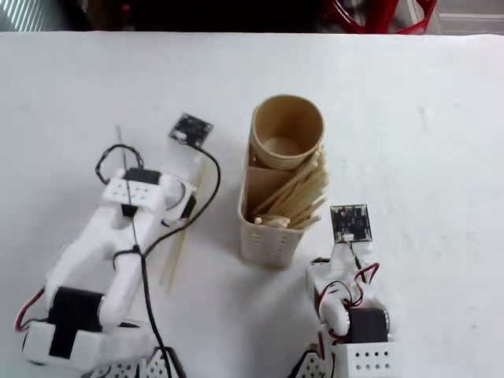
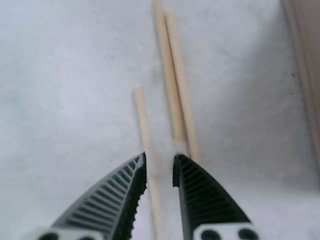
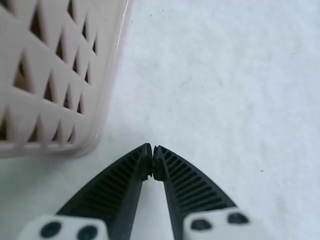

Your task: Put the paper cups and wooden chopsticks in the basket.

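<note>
High camera: fixed, looks down over whole table (image 1: 425, 118), far off. My wrist cameras: close to table. Right shares basket (image 3: 55, 75) wall with high; left shares loose chopsticks (image 2: 170, 90).

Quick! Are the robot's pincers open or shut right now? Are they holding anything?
Left pincer: open, one side on each side of a loose chopstick, not gripping it.
Right pincer: shut, empty, next to the basket.

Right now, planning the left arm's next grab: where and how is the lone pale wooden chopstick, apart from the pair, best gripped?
Probably on its shaft, from straight above, jaws closing across it. The lone pale wooden chopstick lies flat on the white table, running between the left end effector's open jaws; the chopstick pair lies close beside it, so stay centred.
</note>
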Available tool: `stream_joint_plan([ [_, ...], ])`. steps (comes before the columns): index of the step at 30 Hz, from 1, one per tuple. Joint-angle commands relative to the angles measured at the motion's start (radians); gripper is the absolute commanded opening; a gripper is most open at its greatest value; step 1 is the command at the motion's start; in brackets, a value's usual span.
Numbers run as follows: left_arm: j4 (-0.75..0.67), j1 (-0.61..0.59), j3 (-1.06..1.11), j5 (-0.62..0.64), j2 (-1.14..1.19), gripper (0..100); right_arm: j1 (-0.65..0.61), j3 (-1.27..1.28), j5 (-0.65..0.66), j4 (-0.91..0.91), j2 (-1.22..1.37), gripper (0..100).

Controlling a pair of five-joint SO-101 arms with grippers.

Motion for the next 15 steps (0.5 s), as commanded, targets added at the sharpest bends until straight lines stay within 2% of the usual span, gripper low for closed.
stream_joint_plan([
  [1, -0.008, 0.008, -0.057, 0.000, 0.038, 10, 0.007, 0.009, 0.002, 0.004, -0.002, 1.9],
  [6, -0.005, -0.002, -0.112, 0.000, 0.142, 10, 0.007, 0.009, 0.002, 0.004, -0.002, 1.9],
  [15, 0.167, -0.008, -0.287, 0.020, 0.306, 10, 0.007, 0.009, 0.002, 0.004, -0.002, 1.9],
])
